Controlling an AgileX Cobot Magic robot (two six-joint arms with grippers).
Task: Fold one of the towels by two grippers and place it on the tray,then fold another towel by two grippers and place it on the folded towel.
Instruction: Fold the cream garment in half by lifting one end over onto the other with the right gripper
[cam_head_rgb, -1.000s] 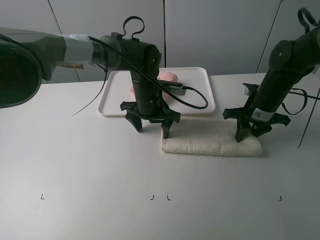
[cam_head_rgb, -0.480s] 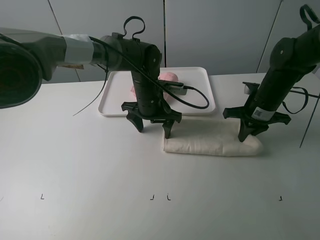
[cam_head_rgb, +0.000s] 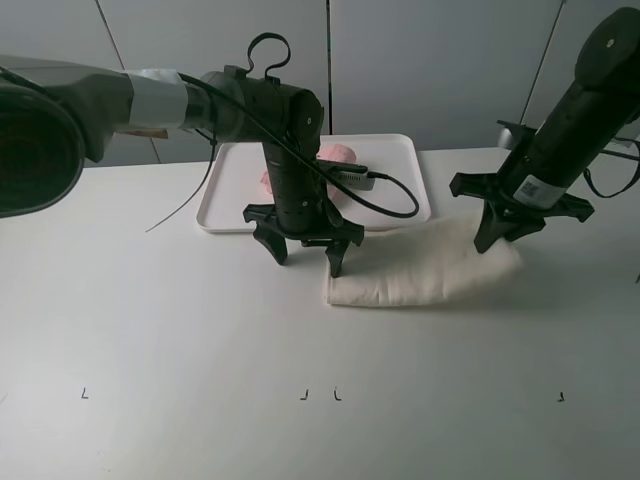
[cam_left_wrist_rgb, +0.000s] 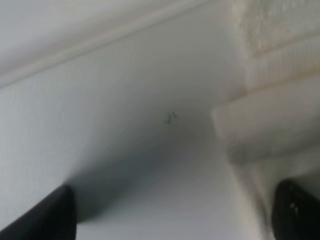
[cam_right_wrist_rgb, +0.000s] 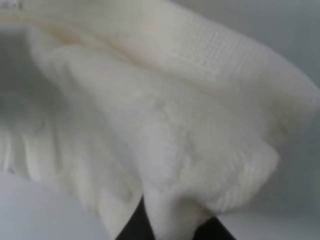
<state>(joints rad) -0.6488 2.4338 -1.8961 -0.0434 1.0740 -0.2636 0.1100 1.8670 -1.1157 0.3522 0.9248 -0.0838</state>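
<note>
The cream towel (cam_head_rgb: 420, 275) lies folded on the table in front of the tray (cam_head_rgb: 400, 195). Its right end is raised off the table, and my right gripper (cam_head_rgb: 500, 238) is shut on that end. In the right wrist view the cream towel (cam_right_wrist_rgb: 165, 125) bunches up where it is pinched between the dark fingertips (cam_right_wrist_rgb: 134, 229). My left gripper (cam_head_rgb: 306, 258) stands open at the towel's left end, one finger touching its corner. The left wrist view shows the fingertips (cam_left_wrist_rgb: 50, 215) wide apart over bare table, the towel's edge (cam_left_wrist_rgb: 280, 100) beside one of them. The pink towel (cam_head_rgb: 338, 154) lies on the tray, partly hidden by the left arm.
A black cable (cam_head_rgb: 395, 208) from the left arm trails over the tray's front rim. Small black marks (cam_head_rgb: 320, 395) line the table's near side. A grey wall stands behind the table's far edge.
My right gripper has shut on the cream towel's right end and lifted it up and back toward the far right. The left arm has stayed still.
</note>
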